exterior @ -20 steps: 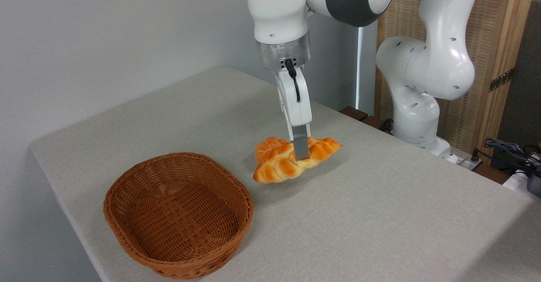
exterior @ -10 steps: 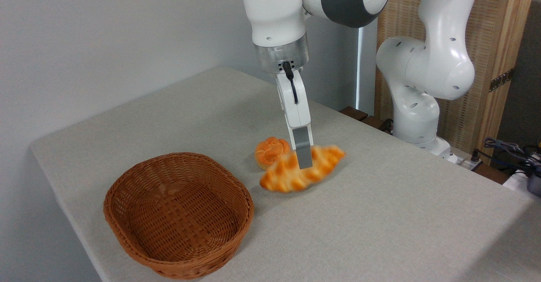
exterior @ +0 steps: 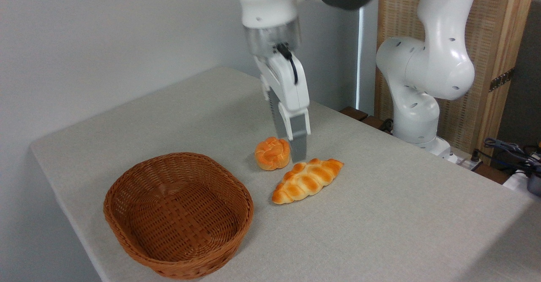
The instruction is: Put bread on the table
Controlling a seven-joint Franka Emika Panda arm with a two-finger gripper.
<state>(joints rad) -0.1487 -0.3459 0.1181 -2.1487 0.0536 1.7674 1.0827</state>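
Golden braided bread (exterior: pixel 307 180) lies flat on the grey-beige table (exterior: pixel 380 223).

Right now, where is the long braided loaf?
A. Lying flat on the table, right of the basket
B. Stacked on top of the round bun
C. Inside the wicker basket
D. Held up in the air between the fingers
A: the braided loaf lies flat on the table, right of the empty basket and beside the round bun, with the gripper raised just above it and holding nothing.
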